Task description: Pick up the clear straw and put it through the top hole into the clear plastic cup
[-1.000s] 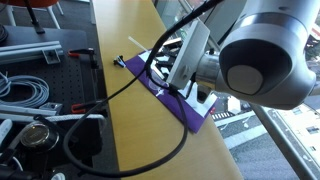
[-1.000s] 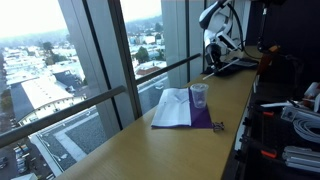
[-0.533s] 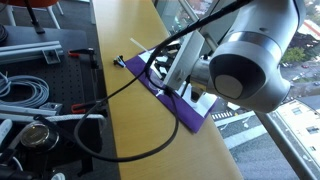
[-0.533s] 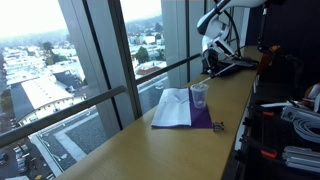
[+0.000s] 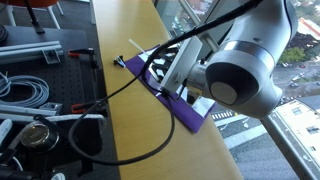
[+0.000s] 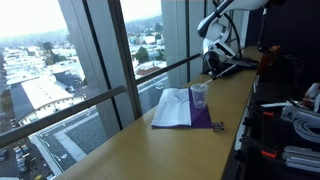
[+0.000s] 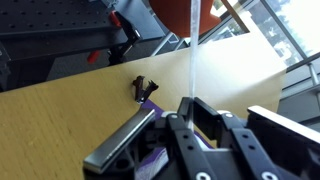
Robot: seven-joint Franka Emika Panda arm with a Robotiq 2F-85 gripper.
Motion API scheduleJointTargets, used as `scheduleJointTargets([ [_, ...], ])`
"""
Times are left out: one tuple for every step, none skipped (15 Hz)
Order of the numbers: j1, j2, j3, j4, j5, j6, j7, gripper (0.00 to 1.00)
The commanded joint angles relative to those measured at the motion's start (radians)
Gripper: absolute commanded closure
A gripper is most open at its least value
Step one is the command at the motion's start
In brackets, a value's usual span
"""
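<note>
The clear straw (image 7: 190,50) shows in the wrist view as a thin pale line running up out of my gripper (image 7: 188,108), whose fingers are closed on its lower end. The clear plastic cup (image 6: 199,95) stands on the purple sheet (image 6: 190,122) beside a white paper (image 6: 172,104). In that exterior view my gripper (image 6: 212,66) hangs above and behind the cup. In an exterior view the arm hides the cup, and my gripper (image 5: 178,86) is over the purple sheet (image 5: 190,112).
A small black clip (image 7: 143,88) lies at the sheet's corner on the wooden table (image 5: 120,120). Cables and metal parts (image 5: 30,95) fill the dark bench beside the table. A window wall (image 6: 100,70) borders the table's far edge.
The arm's upper joints have shifted slightly over the sheet. The straw stays in the gripper, and the cup and sheet have not moved.
</note>
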Motion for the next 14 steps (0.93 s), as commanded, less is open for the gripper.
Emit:
scheduleJointTargets([
  [-0.019,0.017,-0.004,0.053,0.020,-0.042,0.012,0.98],
  [-0.012,0.013,0.002,0.045,0.027,-0.030,0.016,0.98],
  [-0.012,0.015,0.004,0.048,0.029,-0.029,0.015,0.98],
  [-0.010,0.016,0.007,0.047,0.034,-0.026,0.013,0.98],
  [-0.010,0.017,0.012,0.047,0.040,-0.025,0.005,0.98],
  [-0.006,0.018,0.016,0.048,0.046,-0.022,0.003,0.98],
  [-0.004,0.019,0.018,0.049,0.053,-0.020,0.003,0.98],
  [-0.001,0.018,0.020,0.048,0.060,-0.017,0.002,0.98],
  [0.002,0.019,0.020,0.047,0.068,-0.017,0.004,0.98],
  [0.004,0.023,0.019,0.049,0.073,-0.019,0.005,0.98],
  [0.006,0.024,0.018,0.047,0.074,-0.020,0.005,0.98],
  [0.009,0.026,0.016,0.044,0.074,-0.018,0.006,0.98],
  [-0.002,0.031,0.010,0.055,0.065,-0.034,0.001,0.98],
  [-0.003,0.030,0.006,0.053,0.059,-0.038,0.002,0.98],
])
